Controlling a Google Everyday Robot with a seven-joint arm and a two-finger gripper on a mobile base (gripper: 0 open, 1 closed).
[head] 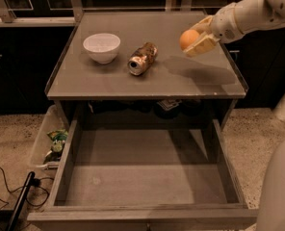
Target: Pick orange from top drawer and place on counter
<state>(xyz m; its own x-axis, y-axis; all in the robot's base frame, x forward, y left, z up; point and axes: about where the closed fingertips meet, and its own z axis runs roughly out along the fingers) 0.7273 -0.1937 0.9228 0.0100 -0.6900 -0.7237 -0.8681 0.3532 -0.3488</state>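
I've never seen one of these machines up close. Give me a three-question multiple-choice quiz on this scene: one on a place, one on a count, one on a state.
1. Where is the orange?
A. on the floor
B. in the gripper, above the counter
C. on a shelf

2. How many things rest on the counter?
A. two
B. none
C. five

3. The top drawer is:
A. shut
B. lifted out
C. pulled open

Answers:
1. B, the gripper clasps it over the counter's right side.
2. A, a white bowl and a dented can.
3. C, its grey floor shows in front of the counter.
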